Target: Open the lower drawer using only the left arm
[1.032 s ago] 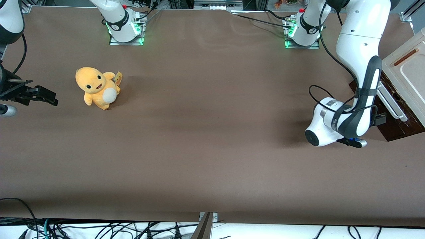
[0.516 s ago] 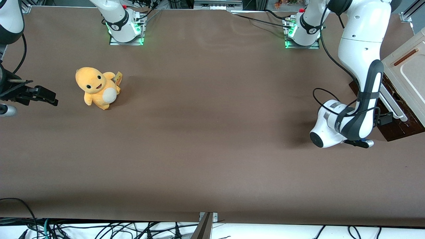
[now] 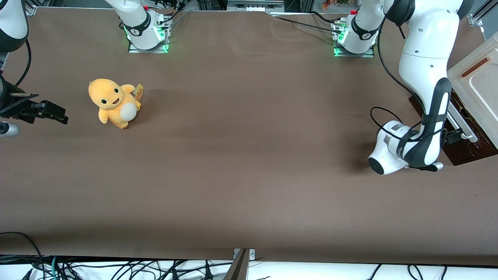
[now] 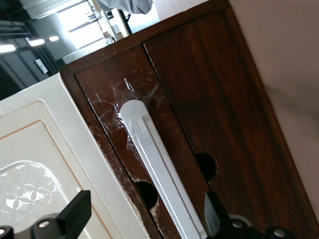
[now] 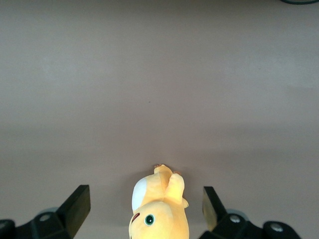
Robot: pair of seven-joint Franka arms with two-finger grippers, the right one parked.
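At the cabinet front, gripper (image 4: 144, 221) sits open, fingers (image 4: 75, 215) still short of the handle (image 4: 158, 172); best to centre, reach it, close on it, then pull the lower drawer (image 4: 224, 114) straight out.

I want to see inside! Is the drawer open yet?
Not yet. The drawer looks shut. The gripper is still approaching its white handle, fingers open, not gripping. Left: reach the handle, close on it and pull.
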